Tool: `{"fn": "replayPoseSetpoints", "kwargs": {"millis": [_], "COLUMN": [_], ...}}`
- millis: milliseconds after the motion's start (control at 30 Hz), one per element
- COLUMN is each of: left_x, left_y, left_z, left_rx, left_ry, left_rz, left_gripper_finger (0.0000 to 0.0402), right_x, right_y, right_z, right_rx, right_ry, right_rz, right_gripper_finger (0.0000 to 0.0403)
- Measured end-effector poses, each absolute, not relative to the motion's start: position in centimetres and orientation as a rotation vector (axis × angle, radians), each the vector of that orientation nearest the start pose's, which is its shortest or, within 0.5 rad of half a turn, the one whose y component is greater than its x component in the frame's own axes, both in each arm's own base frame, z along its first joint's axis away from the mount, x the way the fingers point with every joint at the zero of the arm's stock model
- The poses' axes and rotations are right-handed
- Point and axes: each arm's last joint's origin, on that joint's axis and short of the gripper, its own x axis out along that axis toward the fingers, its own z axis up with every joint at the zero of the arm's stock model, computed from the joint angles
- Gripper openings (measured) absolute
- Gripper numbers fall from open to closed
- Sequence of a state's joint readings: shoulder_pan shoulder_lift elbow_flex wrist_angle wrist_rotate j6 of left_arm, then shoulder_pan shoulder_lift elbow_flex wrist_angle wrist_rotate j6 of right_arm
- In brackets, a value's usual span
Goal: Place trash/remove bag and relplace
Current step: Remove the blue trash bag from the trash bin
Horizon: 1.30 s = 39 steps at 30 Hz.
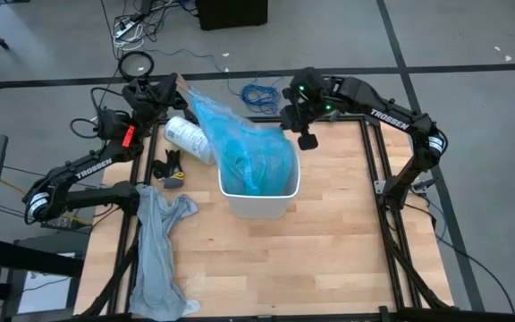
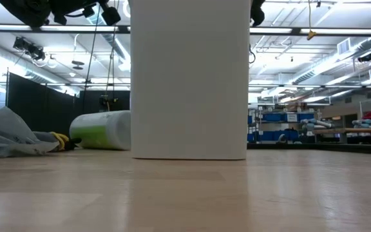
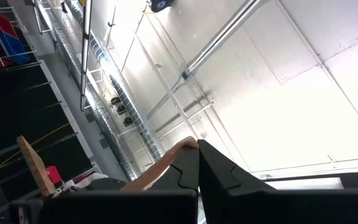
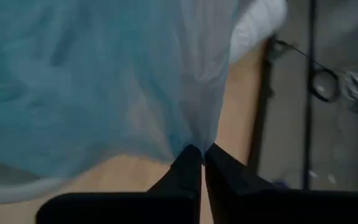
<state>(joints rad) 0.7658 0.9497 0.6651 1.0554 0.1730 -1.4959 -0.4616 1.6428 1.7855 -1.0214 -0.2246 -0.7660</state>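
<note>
Already the right gripper [image 4: 202, 148] is clenched on the blue bag [image 1: 244, 143], half out of the white bin [image 1: 257, 204]; left gripper [image 1: 179, 87] grips its far-left corner. Thin film might tear.

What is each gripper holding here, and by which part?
Right gripper: light-blue bag, pinched by an upper fold. Left gripper: jaws shut on the bag's far-left corner.
</note>
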Motion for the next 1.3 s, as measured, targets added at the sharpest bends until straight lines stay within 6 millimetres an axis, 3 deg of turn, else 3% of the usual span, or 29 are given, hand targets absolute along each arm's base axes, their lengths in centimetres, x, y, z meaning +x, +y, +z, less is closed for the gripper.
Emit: {"fn": "replayPoseSetpoints", "kwargs": {"millis": [133, 233, 667, 900, 1300], "left_x": [13.9, 13.9, 13.9, 13.9, 13.9], "left_y": [12.6, 12.6, 12.6, 12.6, 12.5], "left_z": [37.4, 37.4, 37.4, 37.4, 37.5], "left_rx": [-1.039, -1.039, -1.037, -1.035, -1.043], "left_ry": [-0.934, -0.934, -0.925, -0.917, -0.916], "left_rz": [-0.064, -0.064, -0.070, -0.076, -0.091], "left_gripper_finger": [0.0006, 0.0006, 0.0006, 0.0006, 0.0006], "right_x": [30.2, 30.1, 27.6, 25.7, 23.4], "right_y": [-14.3, -14.1, -11.4, -7.9, 1.2], "right_z": [39.2, 40.7, 50.8, 55.7, 60.8], "right_rx": [-0.468, -0.503, -0.682, -0.747, -0.816], "right_ry": [0.897, 0.869, 0.630, 0.411, -0.008], "right_rz": [0.020, -0.024, -0.335, -0.500, -0.583], "right_gripper_finger": [0.0001, 0.0000, 0.0000, 0.0000, 0.0000]}}
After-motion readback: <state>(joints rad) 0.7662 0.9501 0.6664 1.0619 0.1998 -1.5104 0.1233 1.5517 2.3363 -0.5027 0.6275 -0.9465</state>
